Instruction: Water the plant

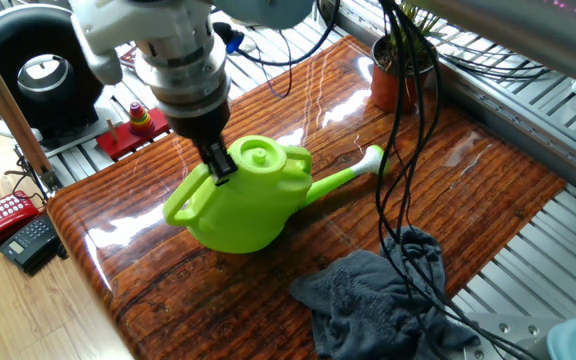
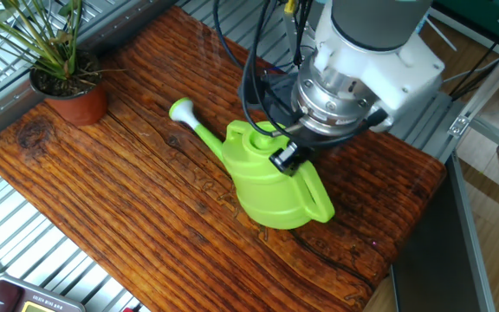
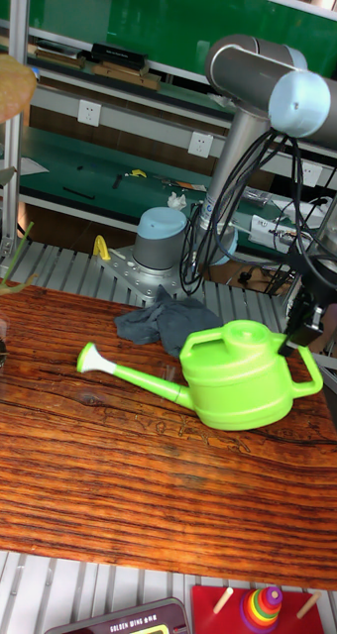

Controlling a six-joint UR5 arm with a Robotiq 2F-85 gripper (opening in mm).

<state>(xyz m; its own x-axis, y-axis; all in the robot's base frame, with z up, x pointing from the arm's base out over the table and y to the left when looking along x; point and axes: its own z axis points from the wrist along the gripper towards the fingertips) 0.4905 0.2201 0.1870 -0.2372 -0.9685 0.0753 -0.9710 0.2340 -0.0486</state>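
A bright green watering can stands upright near the middle of the wooden table, its spout pointing toward the plant. My gripper comes down from above and is shut on the top of the can's handle. I cannot tell whether the can's base touches the wood. The plant, thin green leaves in a terracotta pot, sits at the table's far corner, well beyond the spout.
A crumpled grey cloth lies on the table near the arm's base. Black cables hang from the arm, behind the can. Ribbed metal racks surround the table. A red ring toy stands off the table's end.
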